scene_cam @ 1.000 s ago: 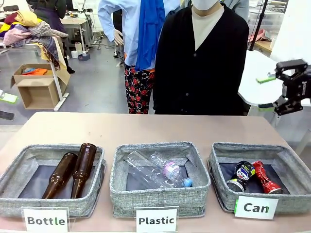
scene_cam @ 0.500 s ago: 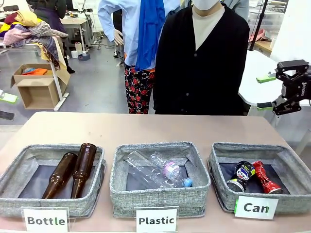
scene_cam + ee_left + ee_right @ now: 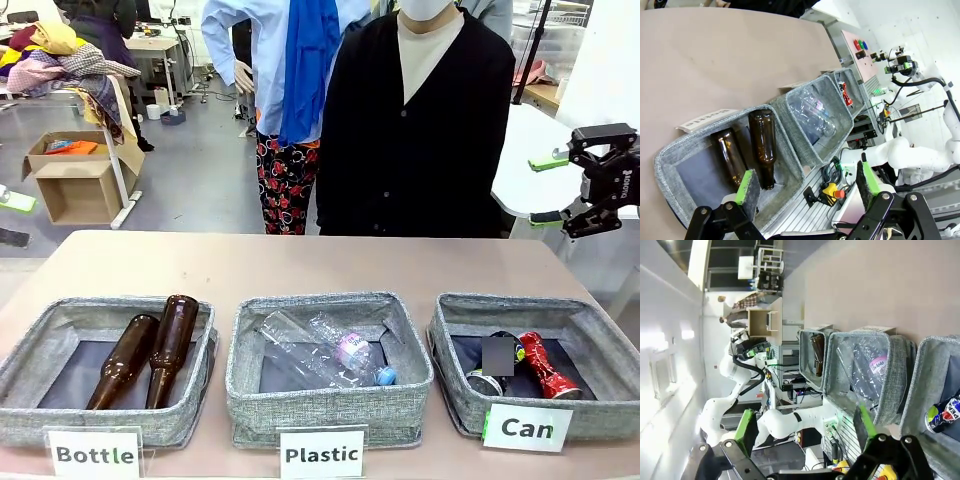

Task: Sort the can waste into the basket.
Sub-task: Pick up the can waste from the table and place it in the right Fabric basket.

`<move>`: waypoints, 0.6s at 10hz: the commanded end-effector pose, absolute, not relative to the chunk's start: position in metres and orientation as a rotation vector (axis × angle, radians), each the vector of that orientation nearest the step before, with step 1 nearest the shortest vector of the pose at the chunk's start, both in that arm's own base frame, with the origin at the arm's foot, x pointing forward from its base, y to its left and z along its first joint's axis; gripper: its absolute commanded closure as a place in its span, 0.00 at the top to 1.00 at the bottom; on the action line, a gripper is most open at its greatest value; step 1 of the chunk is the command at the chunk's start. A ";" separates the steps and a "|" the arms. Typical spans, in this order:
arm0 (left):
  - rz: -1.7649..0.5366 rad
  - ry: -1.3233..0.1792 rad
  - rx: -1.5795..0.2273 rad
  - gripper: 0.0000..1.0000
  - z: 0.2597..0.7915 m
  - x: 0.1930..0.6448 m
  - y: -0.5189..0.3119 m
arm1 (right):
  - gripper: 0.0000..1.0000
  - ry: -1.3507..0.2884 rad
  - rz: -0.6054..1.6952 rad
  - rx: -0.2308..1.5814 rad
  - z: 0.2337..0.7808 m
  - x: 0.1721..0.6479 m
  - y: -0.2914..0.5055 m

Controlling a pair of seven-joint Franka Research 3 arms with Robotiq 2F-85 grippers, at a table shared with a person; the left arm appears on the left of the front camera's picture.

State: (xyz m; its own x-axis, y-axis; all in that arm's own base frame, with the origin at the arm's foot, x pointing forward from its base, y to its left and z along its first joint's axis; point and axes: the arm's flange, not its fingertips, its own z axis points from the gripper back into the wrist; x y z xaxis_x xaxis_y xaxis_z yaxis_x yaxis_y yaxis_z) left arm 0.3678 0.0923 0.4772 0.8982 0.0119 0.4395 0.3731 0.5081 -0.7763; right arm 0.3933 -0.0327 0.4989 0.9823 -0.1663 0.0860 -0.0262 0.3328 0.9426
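Cans are seen lying in the grey basket [image 3: 600, 335] at the right end of the surface [image 3: 300, 265], behind a white card [image 3: 527, 428] that reads "Can". The red can [image 3: 545, 366] is laid at a slant, and the black can [image 3: 490, 375] is found just beside it on its left; part of the black can is covered by a dark square patch. In the right wrist view, one end of the black can [image 3: 942, 414] is seen in that same basket.

A basket marked "Plastic" [image 3: 330, 400] is placed in the middle, and clear bottles [image 3: 325, 352] are held in it. A basket marked "Bottle" [image 3: 110, 385] is set at the left, and two brown bottles [image 3: 150, 350] are laid in it side by side.

The right gripper [image 3: 548, 190] is held up high, past the far right corner of the surface, well apart from the cans. Its fingers are spread wide and nothing is held. The left gripper [image 3: 807, 185] is held up high at the far left, off to the side of the brown bottles, fingers also spread wide, with nothing between them.

A person in a black top [image 3: 415, 120] is seen standing at the far side.
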 end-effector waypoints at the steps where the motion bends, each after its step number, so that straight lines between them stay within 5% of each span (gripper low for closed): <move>1: -0.245 -0.428 -1.020 1.00 0.477 0.366 0.093 | 1.00 -0.161 -0.097 1.230 0.504 0.396 -0.033; 6: -0.245 -0.428 -1.020 1.00 0.477 0.366 0.093 | 1.00 -0.161 -0.097 1.230 0.504 0.396 -0.033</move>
State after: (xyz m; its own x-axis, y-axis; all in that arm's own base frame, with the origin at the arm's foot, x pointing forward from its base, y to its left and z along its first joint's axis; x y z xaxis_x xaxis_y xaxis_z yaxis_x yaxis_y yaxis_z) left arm 0.3678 0.0923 0.4772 0.8982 0.0118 0.4395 0.3732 0.5081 -0.7763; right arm 0.3931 -0.0327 0.4989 0.9825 -0.1654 0.0854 -0.0260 0.3323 0.9428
